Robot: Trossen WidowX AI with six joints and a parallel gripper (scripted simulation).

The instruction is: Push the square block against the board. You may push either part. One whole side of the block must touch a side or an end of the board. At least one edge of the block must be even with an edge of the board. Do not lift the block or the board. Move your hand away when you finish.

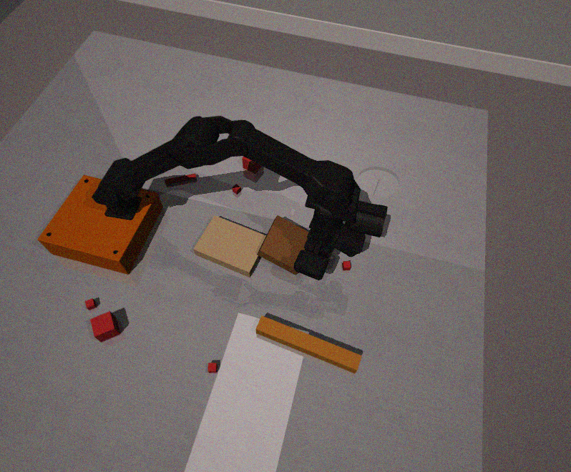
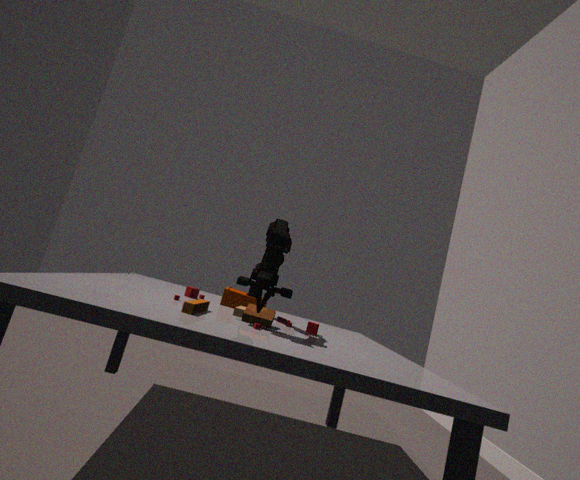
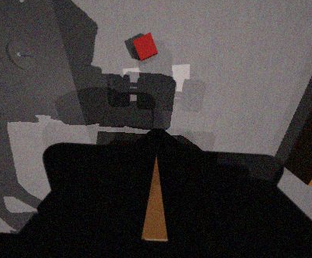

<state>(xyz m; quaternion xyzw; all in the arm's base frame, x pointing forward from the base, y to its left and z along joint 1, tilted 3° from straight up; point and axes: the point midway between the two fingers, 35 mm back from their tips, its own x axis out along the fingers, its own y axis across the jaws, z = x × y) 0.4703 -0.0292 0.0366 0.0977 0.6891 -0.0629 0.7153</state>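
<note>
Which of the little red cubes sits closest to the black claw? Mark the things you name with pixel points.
The small red cube (image 1: 346, 265) (image 2: 256, 326) (image 3: 145, 46) just past the brown block (image 1: 285, 244) (image 2: 259, 313) (image 3: 156, 217), on the side away from the pale block (image 1: 231, 244) (image 2: 240, 311); the other little cubes lie farther off.
</note>
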